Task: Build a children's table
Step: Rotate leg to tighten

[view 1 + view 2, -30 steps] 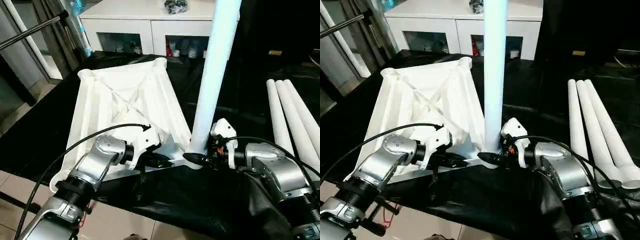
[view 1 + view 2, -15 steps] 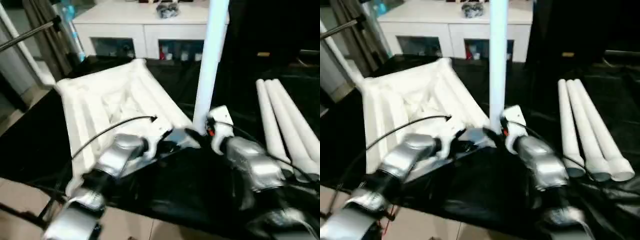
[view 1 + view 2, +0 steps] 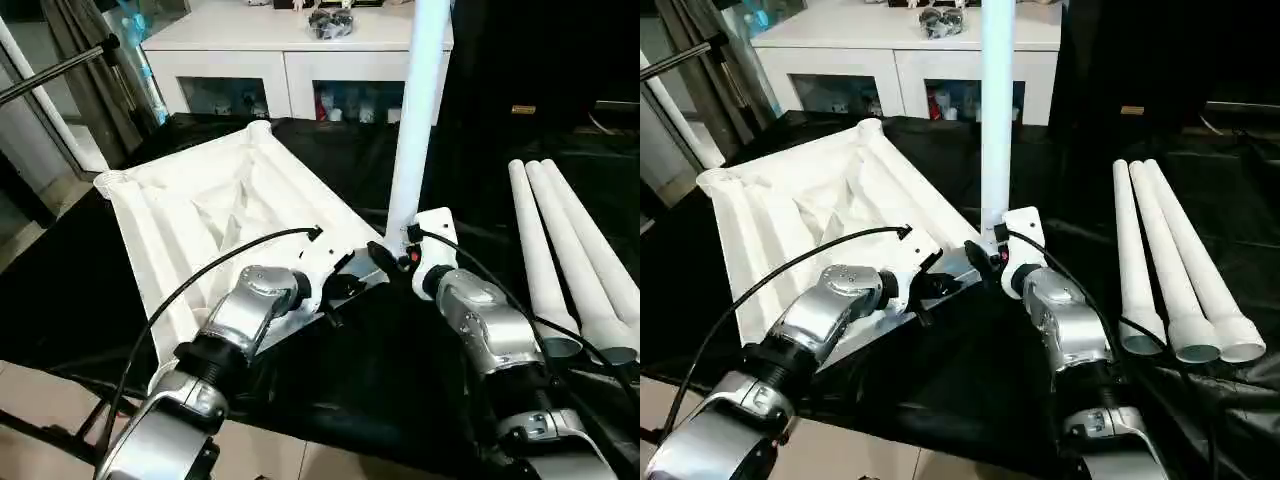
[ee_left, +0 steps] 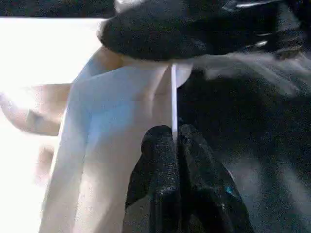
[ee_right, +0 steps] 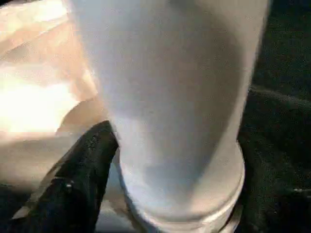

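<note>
Inverted tabletop (image 3: 200,215) on black cloth, one leg (image 3: 415,130) upright in its near corner socket; three spare legs (image 3: 570,260) lie close together. Left gripper (image 4: 172,141) pinches the tabletop's thin rim, closed tight. Right gripper (image 3: 388,255) stands wide around the leg's base; grip uncertain. The plastic looks light, stiff and slippery: hold low, near the socket.

Tabletop (image 3: 190,215): white plastic, smooth, ribbed underside, slight sheen. Upright leg (image 3: 415,120): white plastic tube, smooth, satin gloss. Three spare legs (image 3: 565,260): same white plastic finish. Table cover (image 3: 460,180): black sheet, thin, creased, faintly glossy (plastic film or cloth, cannot tell). Forearms (image 3: 250,305): brushed silver metal. Left gripper fingers (image 4: 163,160): black, grainy matt. Cabinet (image 3: 300,40): white, smooth, glass doors.
</note>
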